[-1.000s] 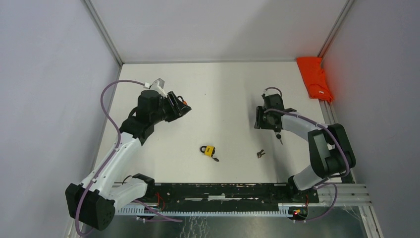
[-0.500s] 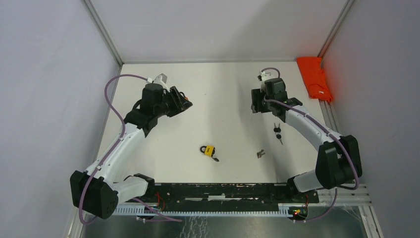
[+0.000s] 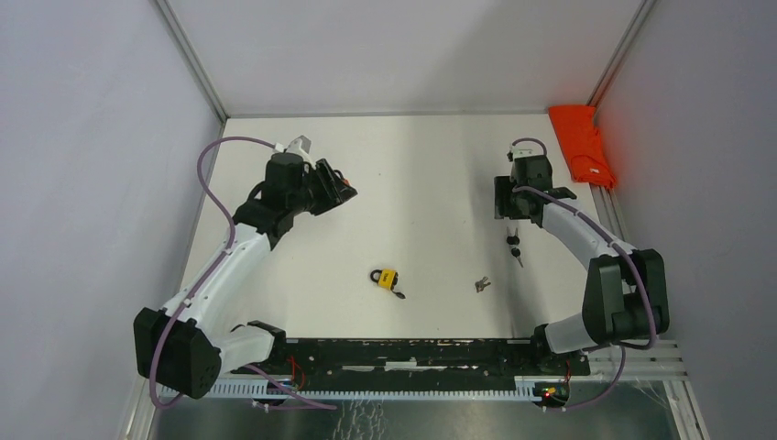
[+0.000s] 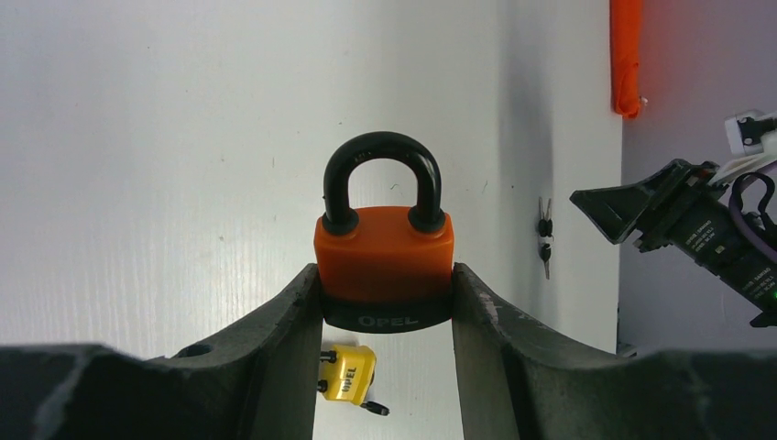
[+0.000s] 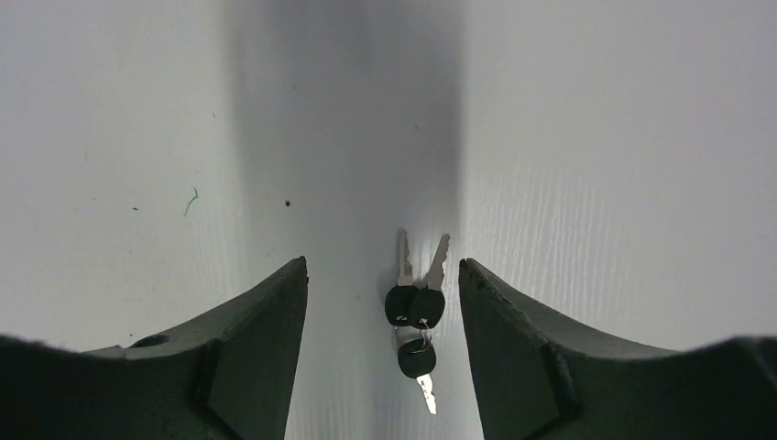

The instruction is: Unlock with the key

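Observation:
My left gripper [image 4: 385, 302] is shut on an orange padlock [image 4: 385, 261] with a black shackle, held off the table at the left [image 3: 341, 191]. My right gripper [image 5: 383, 284] is open above a bunch of black-headed keys [image 5: 414, 316], which lies on the table between the two fingers without touching them. The keys also show in the top view [image 3: 514, 245], just below the right gripper [image 3: 509, 203].
A yellow padlock [image 3: 388, 278] with a key in it lies mid-table; it also shows in the left wrist view [image 4: 346, 374]. A small bunch of keys lies to its right. An orange cloth [image 3: 583, 144] lies at the far right edge.
My right gripper has shifted a little farther back and to the right, over the bunch of keys. My left gripper with the orange padlock has barely moved.

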`<move>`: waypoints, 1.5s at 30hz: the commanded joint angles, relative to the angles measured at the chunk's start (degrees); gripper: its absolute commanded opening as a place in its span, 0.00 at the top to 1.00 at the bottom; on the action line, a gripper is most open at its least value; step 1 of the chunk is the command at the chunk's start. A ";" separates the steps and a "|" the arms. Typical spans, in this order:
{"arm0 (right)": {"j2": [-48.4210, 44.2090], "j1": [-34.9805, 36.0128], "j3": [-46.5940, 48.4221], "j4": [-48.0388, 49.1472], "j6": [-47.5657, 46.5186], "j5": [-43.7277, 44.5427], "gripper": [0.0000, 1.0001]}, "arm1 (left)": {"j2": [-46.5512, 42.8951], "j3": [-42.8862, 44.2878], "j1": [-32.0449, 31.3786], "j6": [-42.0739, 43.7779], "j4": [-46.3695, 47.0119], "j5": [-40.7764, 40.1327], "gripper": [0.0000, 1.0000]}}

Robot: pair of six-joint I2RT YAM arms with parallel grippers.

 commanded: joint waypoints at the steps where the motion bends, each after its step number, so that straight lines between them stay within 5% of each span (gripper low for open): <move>1: 1.54 -0.24 -0.52 -1.74 0.73 1.46 0.33 | 0.94 0.58 0.43 1.88 5.79 2.44 0.98; 10: -0.54 -0.57 -10.00 -1.85 1.71 4.63 0.33 | 2.52 -0.61 0.58 1.41 8.51 5.62 0.98; 22: 3.36 -1.69 -10.33 0.82 1.28 5.34 0.36 | 1.74 -1.80 0.75 1.36 8.83 6.08 0.98; 25: 4.67 -2.00 -10.39 1.35 1.13 4.10 0.43 | 1.92 -1.93 0.81 1.23 9.05 6.50 0.98; 30: 6.32 -2.42 -11.95 2.95 1.20 2.14 0.74 | 2.00 -1.98 0.77 1.14 9.29 6.78 0.98; 38: 4.81 -2.56 -12.65 3.52 2.26 -0.31 0.99 | 2.03 -2.02 0.80 1.23 9.06 6.92 0.98; 45: -0.93 -1.18 -11.42 3.53 1.02 -8.58 1.00 | 2.37 -2.11 0.77 0.58 9.72 7.34 0.98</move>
